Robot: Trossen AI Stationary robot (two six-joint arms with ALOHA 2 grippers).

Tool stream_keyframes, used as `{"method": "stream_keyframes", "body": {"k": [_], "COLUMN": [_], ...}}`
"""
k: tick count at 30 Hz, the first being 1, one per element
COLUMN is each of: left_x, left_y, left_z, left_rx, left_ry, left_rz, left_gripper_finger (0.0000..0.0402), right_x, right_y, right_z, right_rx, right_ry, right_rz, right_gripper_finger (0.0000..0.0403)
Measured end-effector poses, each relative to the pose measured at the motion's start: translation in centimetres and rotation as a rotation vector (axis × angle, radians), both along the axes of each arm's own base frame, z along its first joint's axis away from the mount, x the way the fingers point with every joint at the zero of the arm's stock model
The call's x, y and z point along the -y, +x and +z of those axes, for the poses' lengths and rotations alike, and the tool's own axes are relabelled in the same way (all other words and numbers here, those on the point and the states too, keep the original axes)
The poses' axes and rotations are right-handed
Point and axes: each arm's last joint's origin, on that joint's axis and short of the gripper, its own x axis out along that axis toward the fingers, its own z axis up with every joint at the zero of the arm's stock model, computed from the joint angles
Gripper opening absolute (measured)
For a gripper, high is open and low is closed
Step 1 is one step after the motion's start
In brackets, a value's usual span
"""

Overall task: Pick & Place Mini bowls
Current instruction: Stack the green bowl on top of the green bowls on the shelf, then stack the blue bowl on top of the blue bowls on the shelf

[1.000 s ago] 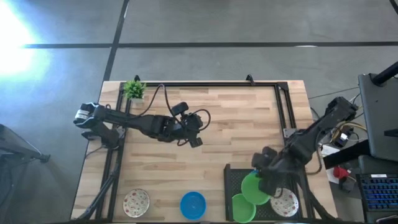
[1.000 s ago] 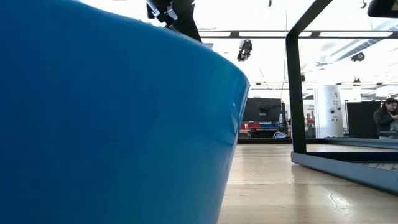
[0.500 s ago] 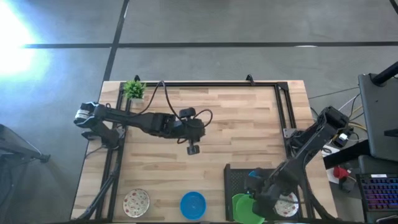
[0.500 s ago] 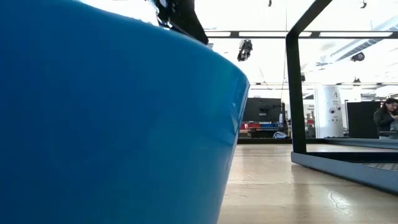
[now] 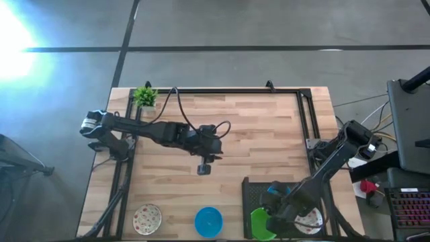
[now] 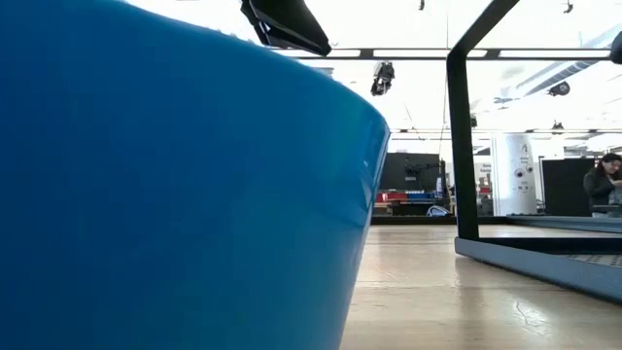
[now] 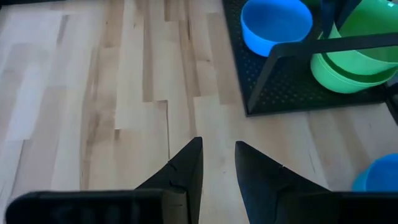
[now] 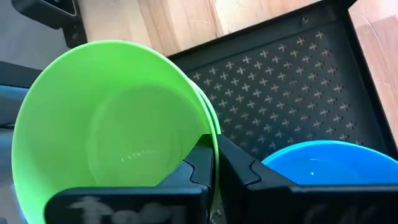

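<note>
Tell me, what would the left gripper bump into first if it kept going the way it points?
Probably just the bare wooden table. The left gripper is open, pointing down at it; the black rack sits off to one side.

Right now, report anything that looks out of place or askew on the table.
Nothing stands out. The right gripper pinches a green bowl by its rim over the black rack; the blue bowl sits upright.

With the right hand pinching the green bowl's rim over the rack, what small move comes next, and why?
Probably open the right hand and let go. It is shut on the rim of a green bowl that already sits nested in another green bowl on the black rack, beside a blue bowl. The left hand hangs open over bare table.
</note>
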Motion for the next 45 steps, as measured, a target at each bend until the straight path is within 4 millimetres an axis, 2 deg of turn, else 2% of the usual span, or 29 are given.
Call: {"method": "stream_keyframes", "body": {"k": [15, 22, 26, 33, 39, 45], "left_x": [-0.2, -0.2, -0.2, -0.2, -0.2, -0.2], "left_y": [0.0, 0.0, 0.0, 0.0, 0.0, -0.2], "left_z": [0.0, 0.0, 0.0, 0.0, 0.0, 0.3], "left_rx": [0.001, 0.002, 0.002, 0.002, 0.002, 0.01], "left_ry": [0.019, 0.022, 0.022, 0.024, 0.024, 0.024], "left_rz": [-0.012, -0.013, -0.013, -0.014, -0.015, -0.015], "left_gripper_finger": [0.0097, 0.0097, 0.0097, 0.0097, 0.0097, 0.0097], "right_x": [-0.5, -0.7, -0.7, -0.6, -0.6, -0.3], "right_y": [0.4, 0.5, 0.5, 0.5, 0.5, 0.2], "right_z": [-1.5, -1.5, -1.5, -1.3, 0.6, 2.5], "right_rx": [-0.03, -0.018, -0.018, -0.012, 0.008, -0.032], "right_ry": [0.003, 0.007, 0.007, 0.003, 0.0, -0.047], "right_rz": [0.013, 0.03, 0.03, 0.048, 0.091, 0.114], "right_gripper_finger": [0.0008, 0.0011, 0.0035, 0.0099, 0.0136, 0.015]}}
